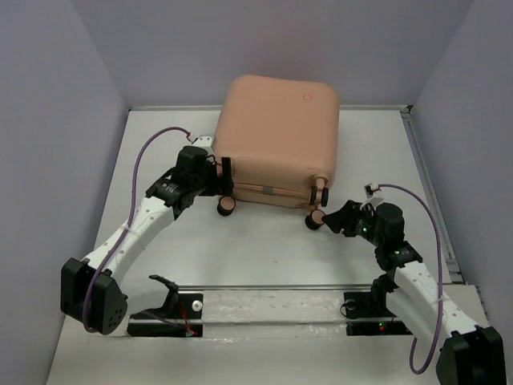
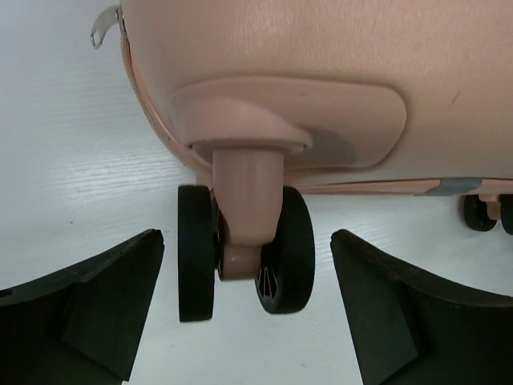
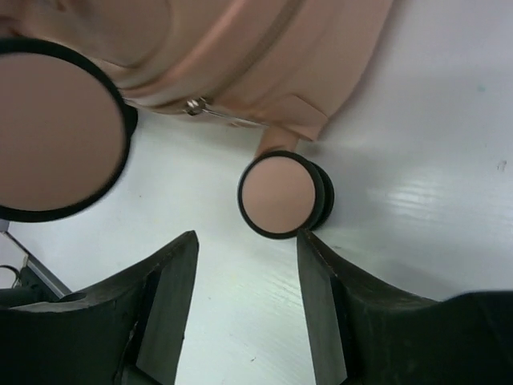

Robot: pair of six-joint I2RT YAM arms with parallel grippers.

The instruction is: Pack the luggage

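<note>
Two open-jawed grippers work the closed suitcase [image 1: 276, 136]: left gripper [image 1: 224, 183] straddles a caster wheel [image 2: 240, 257], right gripper [image 1: 327, 218] sits just beside another wheel [image 3: 280, 195], probably to steady it for opening.

The closed luggage [image 1: 276, 140] hides its inside. In the right wrist view a blurred wheel [image 3: 56, 132] is cut by the left edge, the shell by the top.
</note>
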